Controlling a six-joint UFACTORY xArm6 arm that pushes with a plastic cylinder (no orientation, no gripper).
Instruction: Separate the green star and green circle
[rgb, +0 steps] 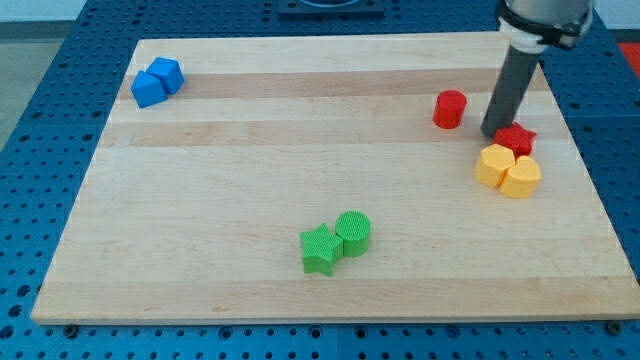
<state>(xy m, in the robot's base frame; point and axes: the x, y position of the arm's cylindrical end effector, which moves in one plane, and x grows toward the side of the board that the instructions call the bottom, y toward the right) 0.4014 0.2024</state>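
Note:
The green star (319, 249) and the green circle (353, 232) lie touching each other near the view's bottom centre of the wooden board (250, 180); the star is at the lower left of the circle. My tip (492, 133) is far off at the view's upper right, between the red cylinder (450, 109) and the red star (517, 139), close beside the red star.
Two yellow blocks (508, 170) sit touching just below the red star. Two blue blocks (157, 82) sit together at the view's top left corner. The board lies on a blue perforated table (40, 150).

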